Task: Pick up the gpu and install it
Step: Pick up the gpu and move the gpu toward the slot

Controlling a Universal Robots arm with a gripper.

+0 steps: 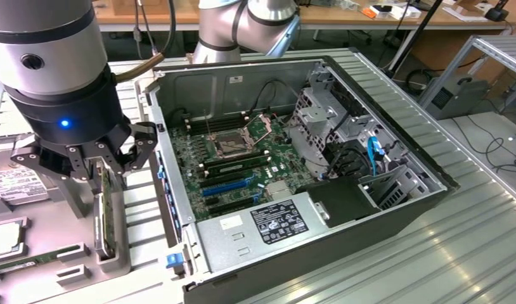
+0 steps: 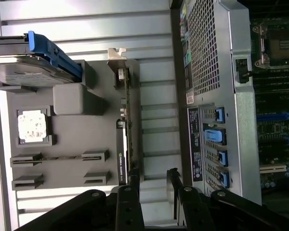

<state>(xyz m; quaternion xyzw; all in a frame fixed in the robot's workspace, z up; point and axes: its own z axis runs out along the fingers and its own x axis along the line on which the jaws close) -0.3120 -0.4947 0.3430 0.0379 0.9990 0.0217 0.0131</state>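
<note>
The fingers (image 2: 176, 187) of the gripper (image 2: 154, 179) stand partly open and hold nothing, hanging over the grey tray (image 2: 67, 139). The gpu (image 2: 123, 139) stands on its edge in a slot along the tray's side that faces the open computer case (image 1: 232, 88). Its silver bracket is at the tray end away from the gripper. The card's near end lines up with one finger, not with the gap between them. Whether they touch cannot be told.

End effector (image 2: 153, 178) jaws apart, gpu (image 2: 121, 154) on edge in tray (image 2: 74, 132)
</note>
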